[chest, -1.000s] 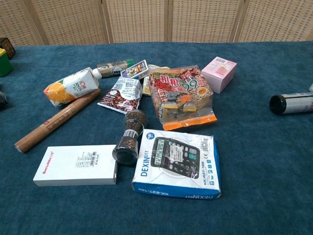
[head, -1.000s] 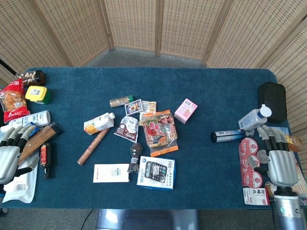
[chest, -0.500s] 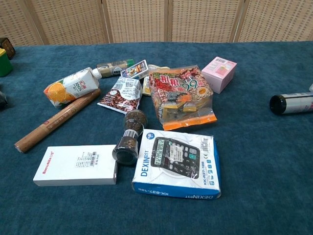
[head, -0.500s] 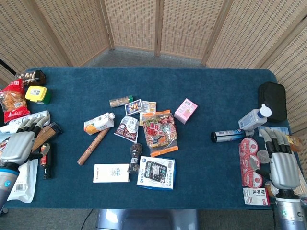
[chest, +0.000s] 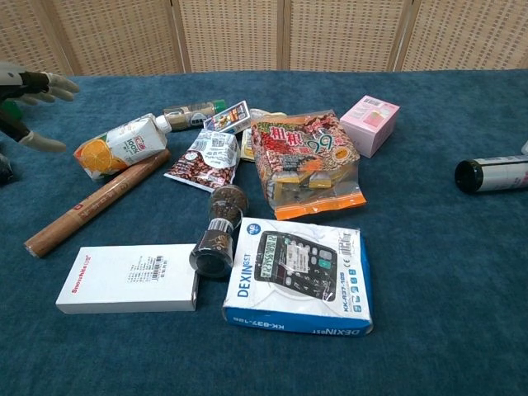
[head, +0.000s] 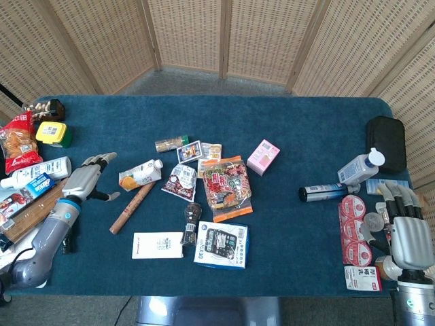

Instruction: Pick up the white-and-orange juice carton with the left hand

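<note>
White-and-orange juice carton (head: pixel 140 174) lies on its side, cap end away from the left hand (head: pixel 87 180), touching the wooden stick (head: pixel 133 207). Hand sits just beside the carton's base, fingers spread wide, empty, looks pre-shaped for a grasp. Right hand (head: pixel 408 234) idles well apart, fingers extended.

One juice carton (head: pixel 140 174), one calculator box (head: pixel 221 245), one pink box (head: pixel 263 157), two hands: left (head: pixel 85 180), right (head: pixel 410 234).
</note>
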`<act>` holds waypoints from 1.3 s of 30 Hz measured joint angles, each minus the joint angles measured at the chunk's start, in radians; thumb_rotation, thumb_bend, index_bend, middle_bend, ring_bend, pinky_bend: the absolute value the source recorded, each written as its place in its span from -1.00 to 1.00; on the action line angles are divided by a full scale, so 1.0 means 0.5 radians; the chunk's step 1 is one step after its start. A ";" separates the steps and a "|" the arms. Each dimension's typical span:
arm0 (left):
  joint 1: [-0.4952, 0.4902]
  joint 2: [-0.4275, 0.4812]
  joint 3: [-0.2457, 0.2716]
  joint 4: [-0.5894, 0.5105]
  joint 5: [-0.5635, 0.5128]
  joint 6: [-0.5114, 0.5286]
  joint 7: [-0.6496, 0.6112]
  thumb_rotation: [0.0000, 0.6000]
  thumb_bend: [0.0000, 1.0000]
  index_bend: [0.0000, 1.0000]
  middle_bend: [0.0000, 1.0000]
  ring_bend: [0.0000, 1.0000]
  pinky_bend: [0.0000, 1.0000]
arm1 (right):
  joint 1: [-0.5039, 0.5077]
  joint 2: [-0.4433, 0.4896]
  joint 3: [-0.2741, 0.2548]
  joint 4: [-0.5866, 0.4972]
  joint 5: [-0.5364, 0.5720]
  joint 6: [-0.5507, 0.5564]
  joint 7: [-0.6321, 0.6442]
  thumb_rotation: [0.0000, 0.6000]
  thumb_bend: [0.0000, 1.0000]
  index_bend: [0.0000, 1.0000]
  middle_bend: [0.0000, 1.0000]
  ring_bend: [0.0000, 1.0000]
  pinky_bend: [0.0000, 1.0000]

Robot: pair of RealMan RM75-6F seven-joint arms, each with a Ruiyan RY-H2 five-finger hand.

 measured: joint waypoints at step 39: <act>-0.278 -0.351 -0.248 0.284 -0.393 -0.099 -0.304 1.00 0.39 -0.03 -0.05 0.58 0.53 | -0.054 0.033 0.006 -0.009 0.012 0.026 0.108 0.96 -0.36 -1.00 -0.83 -1.00 -1.00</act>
